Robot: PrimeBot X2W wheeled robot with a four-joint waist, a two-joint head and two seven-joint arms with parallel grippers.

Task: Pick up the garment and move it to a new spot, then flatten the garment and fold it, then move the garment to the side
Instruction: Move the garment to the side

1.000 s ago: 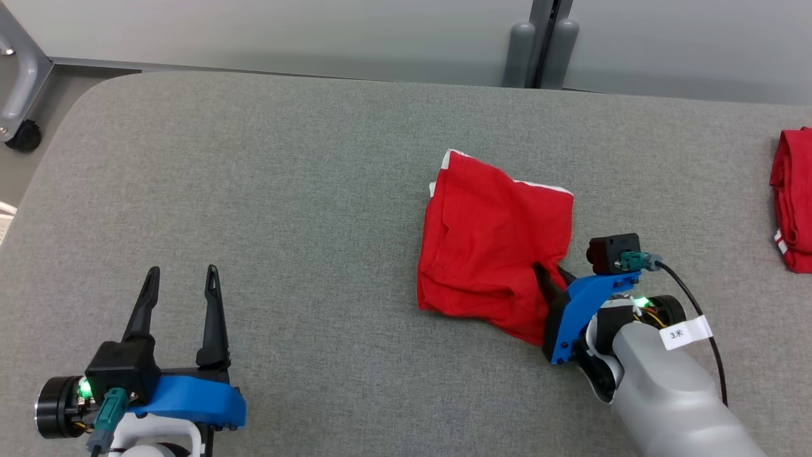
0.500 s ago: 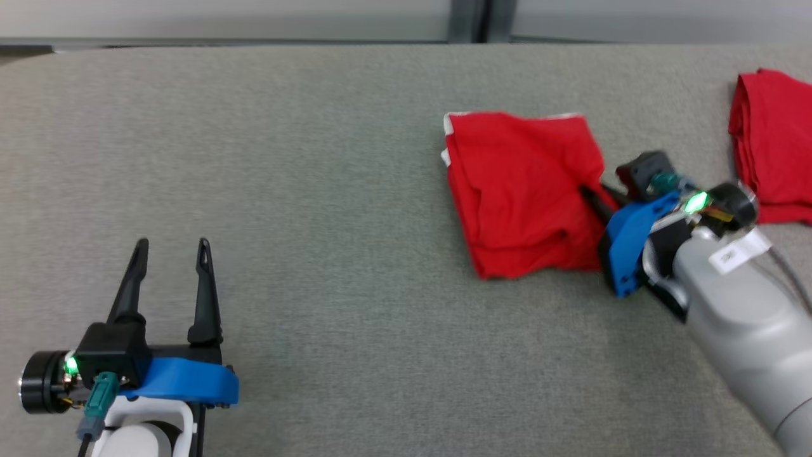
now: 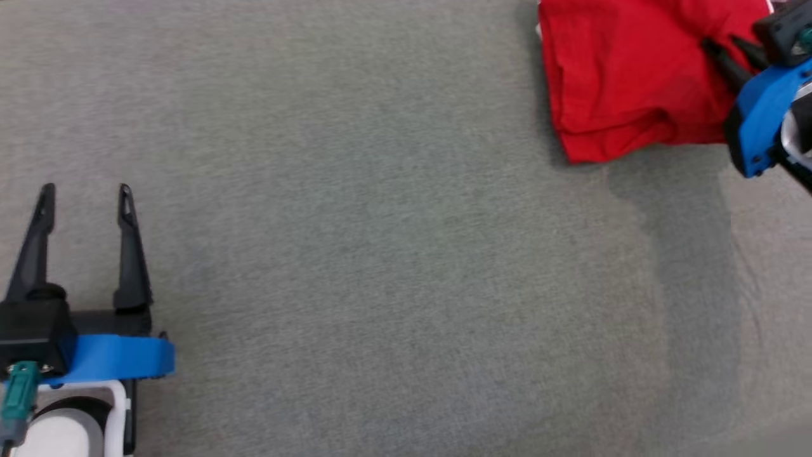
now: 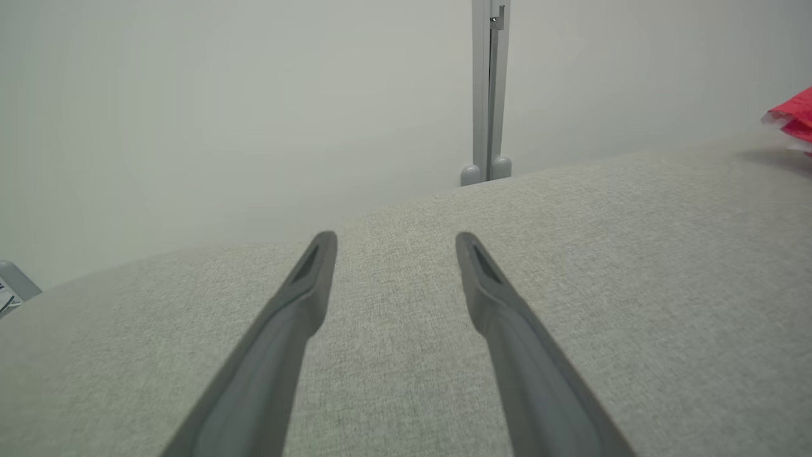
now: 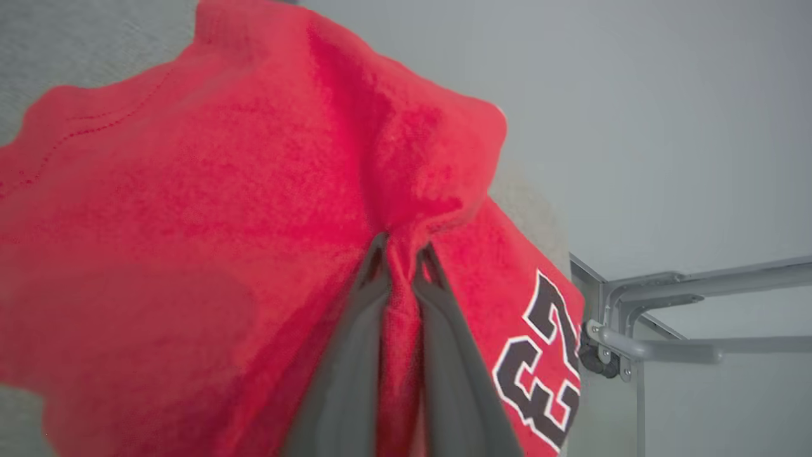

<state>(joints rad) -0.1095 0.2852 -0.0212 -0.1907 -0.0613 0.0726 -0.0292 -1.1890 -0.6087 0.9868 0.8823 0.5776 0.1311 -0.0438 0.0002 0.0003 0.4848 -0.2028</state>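
The red garment point(image 3: 622, 76) hangs bunched and folded at the top right of the head view, above the grey table. My right gripper point(image 3: 720, 47) reaches in from the right edge and is shut on the garment's right side. In the right wrist view the fingers point(image 5: 401, 251) pinch a ridge of the red cloth point(image 5: 222, 222), and a black-and-white "23" print point(image 5: 539, 355) shows lower right. My left gripper point(image 3: 85, 190) is open at the lower left with nothing between its fingers, and is seen the same way over bare table in its wrist view point(image 4: 396, 240).
The grey padded table point(image 3: 380, 254) spreads across the head view. A grey wall post point(image 4: 488, 95) stands behind the table's far edge. A scrap of red cloth with white trim point(image 4: 796, 117) shows at the right. A metal frame point(image 5: 666, 317) stands beyond the garment.
My right gripper has lifted the garment and carried it to the right over the table. The head camera has swung too, so the whole picture has shifted. The left gripper stays open but has moved.
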